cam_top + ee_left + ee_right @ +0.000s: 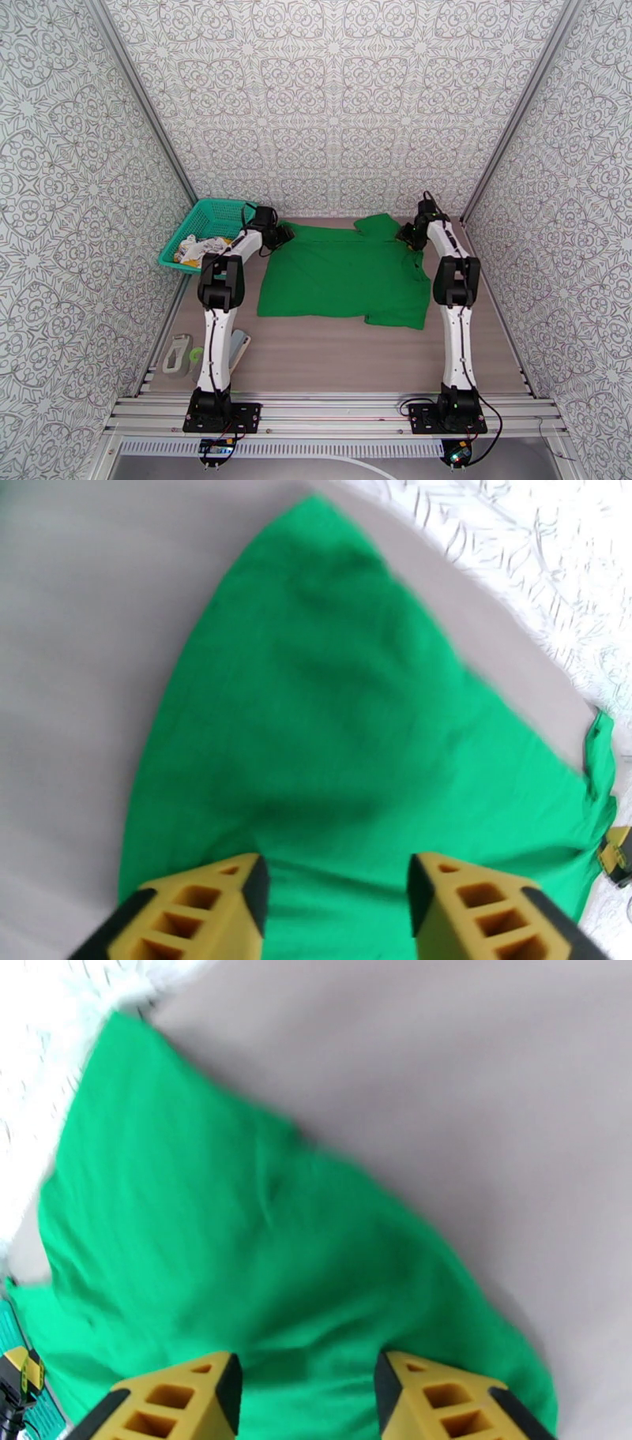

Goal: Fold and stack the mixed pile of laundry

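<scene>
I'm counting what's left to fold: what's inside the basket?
A white printed garment lies bunched in the basket, at its near end; anything beneath the garment is covered.

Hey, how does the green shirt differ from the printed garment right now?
The green shirt lies spread flat on the table; the printed garment sits crumpled in the basket. The shirt is plain; the garment is white with yellow print. Both are unfolded cloth.
</scene>
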Robot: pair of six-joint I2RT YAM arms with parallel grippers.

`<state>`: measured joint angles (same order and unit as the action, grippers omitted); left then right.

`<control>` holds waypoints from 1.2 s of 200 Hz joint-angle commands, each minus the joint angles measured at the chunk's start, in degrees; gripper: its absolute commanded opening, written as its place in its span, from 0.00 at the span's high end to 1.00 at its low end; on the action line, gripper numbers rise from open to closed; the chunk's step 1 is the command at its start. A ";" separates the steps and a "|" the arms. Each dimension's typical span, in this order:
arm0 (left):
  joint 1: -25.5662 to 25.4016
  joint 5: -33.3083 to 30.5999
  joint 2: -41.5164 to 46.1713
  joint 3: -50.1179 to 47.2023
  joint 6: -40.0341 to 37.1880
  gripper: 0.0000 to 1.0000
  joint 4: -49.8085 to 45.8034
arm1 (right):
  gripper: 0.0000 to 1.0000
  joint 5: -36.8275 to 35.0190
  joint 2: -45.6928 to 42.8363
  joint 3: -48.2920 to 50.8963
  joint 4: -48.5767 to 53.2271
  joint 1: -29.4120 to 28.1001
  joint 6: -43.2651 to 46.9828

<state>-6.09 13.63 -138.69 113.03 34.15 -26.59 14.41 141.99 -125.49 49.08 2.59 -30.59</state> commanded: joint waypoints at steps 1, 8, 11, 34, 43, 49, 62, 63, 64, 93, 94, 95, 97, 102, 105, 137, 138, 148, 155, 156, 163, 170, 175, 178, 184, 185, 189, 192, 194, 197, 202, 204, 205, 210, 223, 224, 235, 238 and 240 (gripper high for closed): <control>-1.17 -2.86 13.48 -7.48 -4.18 0.37 -2.19 | 0.46 -1.13 -18.83 18.08 -6.61 0.31 -0.54; -1.91 -3.13 17.14 -11.16 -4.70 0.36 -1.33 | 0.45 -2.10 -25.07 25.46 -8.55 0.30 -1.15; -2.33 -3.29 18.72 -13.02 -4.89 0.36 -0.99 | 0.44 -2.41 -27.39 28.75 -9.43 0.31 -1.55; -5.87 -4.47 29.70 -26.17 -5.67 0.34 1.72 | 0.40 -4.28 -44.42 52.51 -15.15 0.31 -4.11; -7.43 -4.85 33.42 -30.73 -5.72 0.34 2.23 | 0.38 -4.14 -49.39 59.49 -15.20 0.31 -3.76; -8.43 -5.43 35.60 -33.89 -5.40 0.33 2.63 | 0.37 -4.79 -52.24 63.25 -14.07 0.31 -3.27; -10.73 -5.59 40.01 -40.38 -4.44 0.33 4.24 | 0.35 -5.08 -57.52 70.51 -12.19 0.31 -2.28; -10.94 -5.56 40.26 -40.80 -4.35 0.33 4.38 | 0.35 -5.09 -57.83 71.02 -12.05 0.31 -2.24; -11.13 -5.60 40.52 -41.28 -4.22 0.33 4.50 | 0.35 -5.05 -58.16 71.54 -11.97 0.31 -2.22; -15.78 -6.06 45.96 -51.47 -1.48 0.33 7.87 | 0.39 -3.00 -63.47 82.83 -12.64 0.31 -2.69; -15.88 -6.02 46.05 -51.62 -1.38 0.33 7.95 | 0.39 -2.91 -63.53 83.07 -12.76 0.31 -2.71; -16.01 -6.00 46.19 -51.87 -1.29 0.33 8.04 | 0.40 -2.77 -63.61 83.27 -12.86 0.31 -2.71; -16.27 -6.05 46.40 -52.35 -1.11 0.33 8.20 | 0.40 -2.45 -63.66 83.69 -13.11 0.31 -2.76; -16.85 -6.07 46.77 -53.32 -0.73 0.33 8.38 | 0.42 -1.67 -63.69 84.62 -13.85 0.31 -2.95; -17.19 -6.07 46.98 -53.89 -0.53 0.33 8.58 | 0.42 -1.19 -63.56 85.15 -14.30 0.31 -3.10; -18.61 -6.22 47.72 -58.36 1.20 0.33 10.49 | 0.51 1.07 -58.15 86.00 -20.39 0.32 -3.16; -18.61 -6.23 47.73 -58.49 1.23 0.33 10.54 | 0.51 1.11 -57.88 85.84 -20.54 0.32 -3.16; -18.61 -6.57 47.94 -59.35 1.57 0.33 10.94 | 0.58 1.91 -55.39 84.34 -21.21 0.31 -3.16; -18.57 -6.80 48.14 -59.80 1.62 0.33 11.09 | 0.62 2.58 -54.17 83.42 -21.65 0.35 -3.27; -18.55 -6.83 48.15 -59.87 1.62 0.33 11.11 | 0.62 2.70 -54.05 83.27 -21.70 0.28 -3.30; -18.31 -7.02 48.25 -60.26 1.62 0.33 11.26 | 0.66 3.12 -53.52 82.51 -22.03 0.27 -3.50; -18.01 -7.04 48.34 -60.53 1.53 0.33 11.34 | 0.70 3.46 -53.25 81.61 -22.16 0.25 -3.68; -17.77 -6.97 48.30 -60.71 1.53 0.33 11.30 | 0.73 3.61 -53.14 80.81 -21.98 0.16 -3.77; -17.67 -6.95 48.27 -60.80 1.46 0.33 11.26 | 0.75 3.72 -53.06 80.27 -21.85 0.17 -3.78; -17.43 -6.99 48.25 -60.95 1.40 0.33 11.38 | 0.79 4.07 -53.05 79.25 -21.30 0.06 -3.82; -17.36 -7.01 48.21 -60.98 1.38 0.33 11.38 | 0.79 4.10 -53.05 79.08 -21.26 0.05 -3.84; -17.15 -6.97 48.21 -61.08 1.36 0.33 11.43 | 0.82 4.40 -53.13 78.40 -21.06 0.00 -3.93; -16.98 -6.96 48.18 -61.13 1.40 0.33 11.53 | 0.83 4.53 -53.16 77.92 -20.92 -0.02 -3.99; -16.88 -6.91 48.10 -61.17 1.37 0.33 11.60 | 0.85 4.60 -53.14 77.67 -20.82 -0.04 -4.07; -16.74 -6.87 48.04 -61.18 1.36 0.33 11.71 | 0.86 4.77 -53.14 77.22 -20.66 -0.10 -4.16; -16.48 -6.69 47.93 -61.17 1.37 0.33 11.90 | 0.89 4.98 -53.01 76.18 -20.45 -0.21 -4.28; -16.39 -6.64 47.86 -61.18 1.36 0.33 11.95 | 0.90 5.11 -52.97 75.83 -20.37 -0.28 -4.30; -16.36 -6.62 47.84 -61.18 1.36 0.33 11.98 | 0.91 5.15 -52.92 75.61 -20.27 -0.29 -4.30; -16.25 -6.60 47.76 -61.10 1.41 0.33 12.08 | 0.93 5.47 -52.67 74.63 -19.97 -0.43 -4.39; -15.90 -6.51 47.55 -60.87 1.50 0.33 12.26 | 0.99 6.08 -51.97 72.27 -19.16 -0.89 -4.78; -15.89 -6.51 47.55 -60.85 1.47 0.33 12.31 | 0.99 6.12 -51.89 72.12 -19.14 -0.91 -4.81; -15.72 -6.38 47.30 -60.57 1.46 0.33 12.49 | 1.00 6.41 -51.20 70.10 -18.58 -1.25 -5.30; -15.62 -6.29 47.24 -60.48 1.45 0.33 12.45 | 1.00 6.48 -51.02 69.52 -18.34 -1.39 -5.46; -15.62 -6.26 47.19 -60.47 1.49 0.33 12.44 | 1.00 6.50 -50.87 69.07 -18.15 -1.43 -5.56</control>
<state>-22.46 7.60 -91.70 52.64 34.59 -15.92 18.52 89.60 -51.33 31.64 2.24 -35.14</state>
